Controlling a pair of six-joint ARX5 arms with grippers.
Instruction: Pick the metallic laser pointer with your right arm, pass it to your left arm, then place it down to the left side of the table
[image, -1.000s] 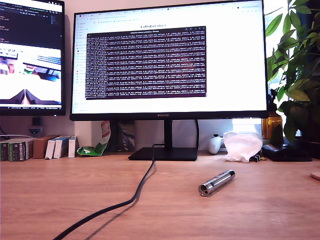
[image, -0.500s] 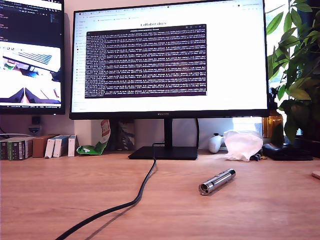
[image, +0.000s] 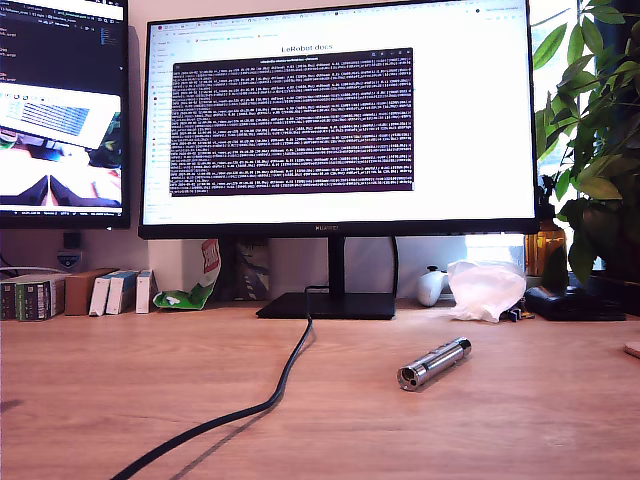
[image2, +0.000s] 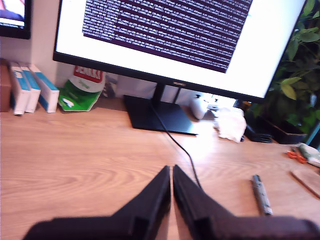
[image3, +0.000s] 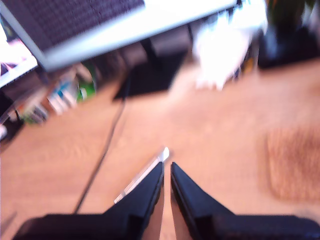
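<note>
Wooden counter (image: 120, 390), exterior view, listed from that view's left to its right:

- Small boxes (image: 110, 293) standing in a row at the back
- Green and white packet (image: 195, 285) beside them
- Black cable (image: 255, 410) running from the monitor stand (image: 328, 305) toward the near edge
- Large monitor (image: 335, 120) lit with dark text panels
- Laser pointer (image: 433, 363) – silver, lying flat on the counter toward the view's right, dark lens end facing the near edge, apart from the cable
- White crumpled bag (image: 485, 290) behind it
- Leafy plant (image: 590, 130)

My first tool (image2: 171, 170) – tips pressed together, empty, above bare counter

My second tool (image3: 166, 165) – blurred, tips close together, nothing between them
</note>
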